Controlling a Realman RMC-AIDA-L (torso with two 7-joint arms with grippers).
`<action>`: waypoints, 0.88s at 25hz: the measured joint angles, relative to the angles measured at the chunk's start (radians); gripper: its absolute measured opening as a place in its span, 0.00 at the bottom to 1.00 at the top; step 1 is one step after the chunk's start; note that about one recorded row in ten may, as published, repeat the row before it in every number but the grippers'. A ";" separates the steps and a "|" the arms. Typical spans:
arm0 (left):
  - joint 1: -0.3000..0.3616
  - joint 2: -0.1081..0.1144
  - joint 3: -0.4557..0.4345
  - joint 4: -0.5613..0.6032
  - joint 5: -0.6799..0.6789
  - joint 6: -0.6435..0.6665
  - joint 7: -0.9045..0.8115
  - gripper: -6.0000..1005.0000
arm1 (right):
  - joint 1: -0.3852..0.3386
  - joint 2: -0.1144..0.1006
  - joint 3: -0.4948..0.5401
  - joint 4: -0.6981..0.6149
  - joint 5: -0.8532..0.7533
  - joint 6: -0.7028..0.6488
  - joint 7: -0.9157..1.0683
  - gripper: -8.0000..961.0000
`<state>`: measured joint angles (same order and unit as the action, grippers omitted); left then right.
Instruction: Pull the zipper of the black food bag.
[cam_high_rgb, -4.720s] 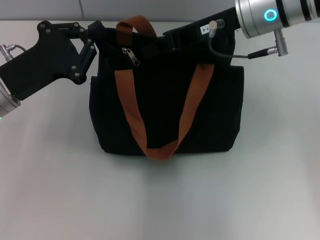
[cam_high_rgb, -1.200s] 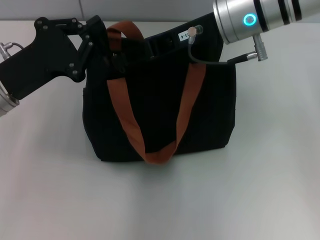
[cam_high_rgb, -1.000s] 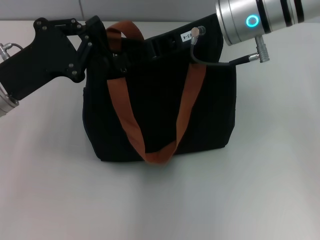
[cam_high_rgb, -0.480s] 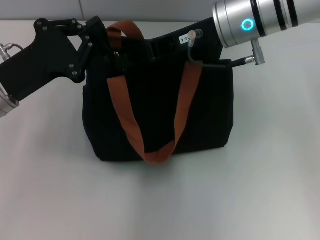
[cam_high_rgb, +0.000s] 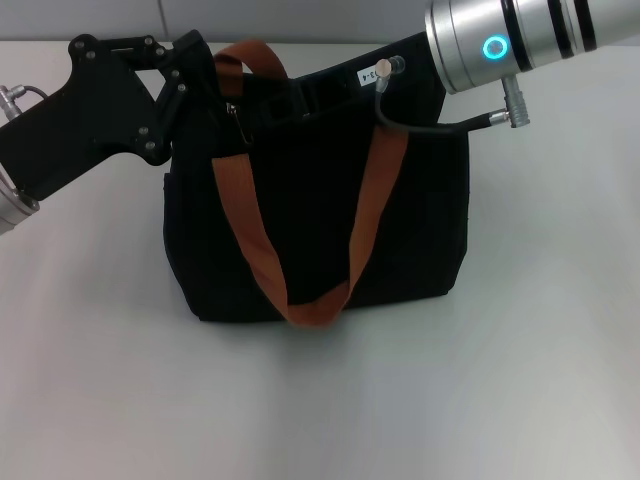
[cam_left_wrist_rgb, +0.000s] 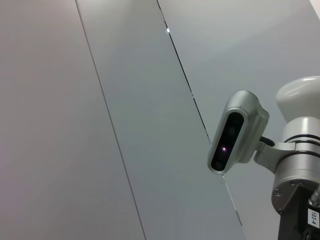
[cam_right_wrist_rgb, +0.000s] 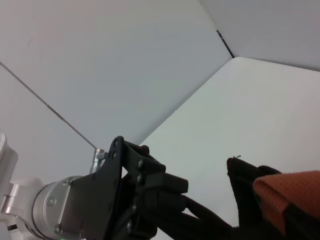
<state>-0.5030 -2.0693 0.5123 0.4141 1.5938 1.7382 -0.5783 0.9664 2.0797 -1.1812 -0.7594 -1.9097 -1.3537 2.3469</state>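
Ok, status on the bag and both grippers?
Left gripper at the bag's top left corner. Right gripper on the top edge, fingers hidden. Zipper pull hangs beside the orange handle. Nothing blocking.

Light is bright, even and diffuse, falling from above. The tabletop (cam_high_rgb: 400, 400) is pale and glare-free, with only a faint soft shadow under the bag (cam_high_rgb: 320, 230), whose black fabric swallows detail. All three views are sharp, without visible blur.

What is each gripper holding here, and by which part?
The left gripper grips the black food bag at its top left corner. The right gripper's hold cannot be told.
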 joint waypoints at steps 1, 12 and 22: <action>0.000 0.000 0.000 0.000 -0.002 0.000 0.000 0.03 | 0.000 0.000 0.002 -0.002 0.000 -0.001 0.000 0.18; 0.003 0.000 0.001 -0.002 -0.008 0.001 0.000 0.03 | -0.002 0.000 0.009 -0.003 0.006 -0.033 -0.003 0.03; 0.003 0.000 0.002 -0.002 -0.008 0.007 0.000 0.03 | -0.002 0.000 0.009 0.002 0.013 -0.029 -0.003 0.14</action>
<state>-0.5000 -2.0693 0.5140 0.4126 1.5861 1.7448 -0.5783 0.9643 2.0801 -1.1719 -0.7570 -1.8971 -1.3829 2.3438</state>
